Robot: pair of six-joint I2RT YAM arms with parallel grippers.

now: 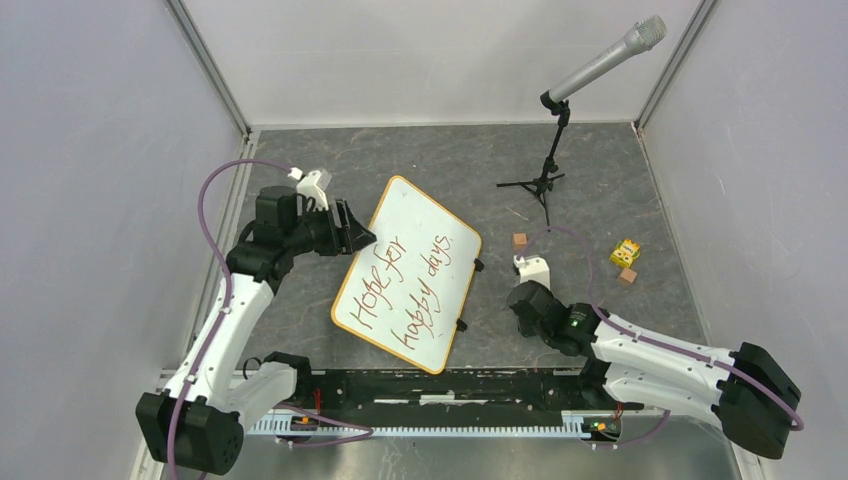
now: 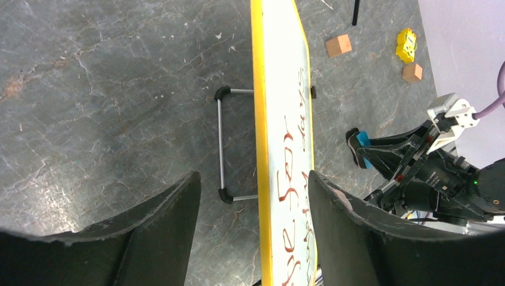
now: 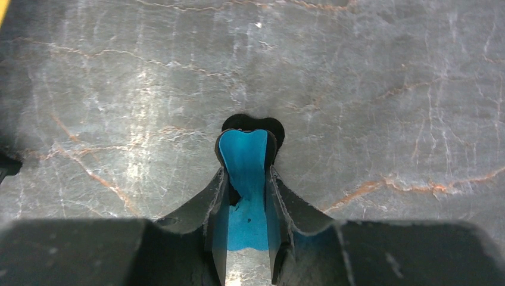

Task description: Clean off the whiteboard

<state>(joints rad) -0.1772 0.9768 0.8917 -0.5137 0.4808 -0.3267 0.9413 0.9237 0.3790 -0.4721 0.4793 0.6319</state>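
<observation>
The whiteboard (image 1: 410, 275) stands tilted at mid-counter (image 1: 620, 180), with red-brown writing (image 1: 405, 285) across its face. The left tool (image 1: 352, 232) gapes wide astride the board's far-left edge, one finger on each side. The right tool (image 3: 245, 170), just right of the board, is pinched onto a blue pad (image 2: 362, 140).

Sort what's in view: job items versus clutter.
Job: large white rectangular whiteboard with red-brown writing; blue pad clamped in right gripper; left gripper straddling its edge.
Lying about: silver microphone on black tripod; two small brown cubes; small yellow block.
</observation>
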